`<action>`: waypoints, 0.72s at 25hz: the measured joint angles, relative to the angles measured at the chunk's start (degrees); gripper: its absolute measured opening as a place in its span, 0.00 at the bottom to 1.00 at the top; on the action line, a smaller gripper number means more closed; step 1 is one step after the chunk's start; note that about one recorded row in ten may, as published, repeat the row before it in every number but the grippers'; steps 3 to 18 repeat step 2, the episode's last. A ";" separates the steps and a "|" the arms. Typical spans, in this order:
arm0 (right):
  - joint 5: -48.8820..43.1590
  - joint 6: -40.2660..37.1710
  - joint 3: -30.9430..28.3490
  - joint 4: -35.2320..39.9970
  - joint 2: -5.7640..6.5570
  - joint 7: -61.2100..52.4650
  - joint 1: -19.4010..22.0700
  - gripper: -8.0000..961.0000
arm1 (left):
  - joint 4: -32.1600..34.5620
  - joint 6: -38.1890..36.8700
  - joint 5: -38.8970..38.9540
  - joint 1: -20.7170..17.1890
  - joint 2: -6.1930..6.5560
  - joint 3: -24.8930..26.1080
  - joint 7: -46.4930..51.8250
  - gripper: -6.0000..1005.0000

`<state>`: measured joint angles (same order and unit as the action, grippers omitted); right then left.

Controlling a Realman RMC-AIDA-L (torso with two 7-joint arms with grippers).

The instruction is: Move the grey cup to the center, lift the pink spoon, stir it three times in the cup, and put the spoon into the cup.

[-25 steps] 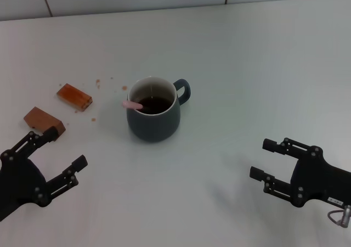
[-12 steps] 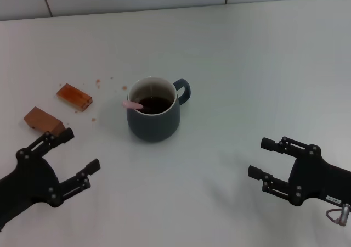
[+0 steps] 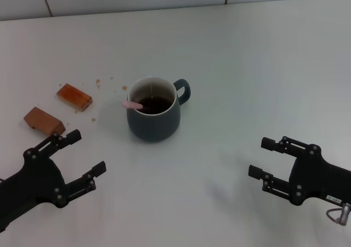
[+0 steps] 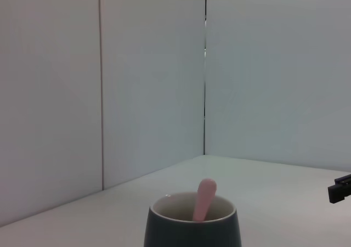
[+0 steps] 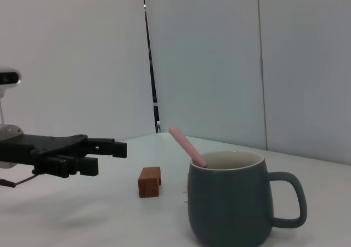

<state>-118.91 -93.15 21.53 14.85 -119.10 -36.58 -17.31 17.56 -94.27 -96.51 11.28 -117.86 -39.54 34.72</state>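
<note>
We see bright, even overhead light; soft faint shadows under the grey cup (image 3: 153, 117); no glare; views sharp.

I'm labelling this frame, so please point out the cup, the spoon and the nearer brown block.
cup (image 3: 153, 123), head view, on its outer wall below the rim.
spoon (image 3: 131, 104), head view, on the pink handle over the rim.
nearer brown block (image 3: 44, 120), head view, on its top face.

Bare lab setup: white table (image 3: 263, 66), plain panelled walls (image 4: 148, 82).
</note>
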 joint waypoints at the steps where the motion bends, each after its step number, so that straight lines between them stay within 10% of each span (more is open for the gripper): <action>1: 0.00 0.00 0.00 0.00 0.00 -0.01 0.03 0.71 | -0.08 0.00 0.00 0.09 0.00 -0.06 0.00 0.82; 18: 0.00 0.00 0.00 0.00 0.00 -0.01 0.03 0.71 | -0.08 0.00 0.00 0.09 0.00 -0.06 0.00 0.82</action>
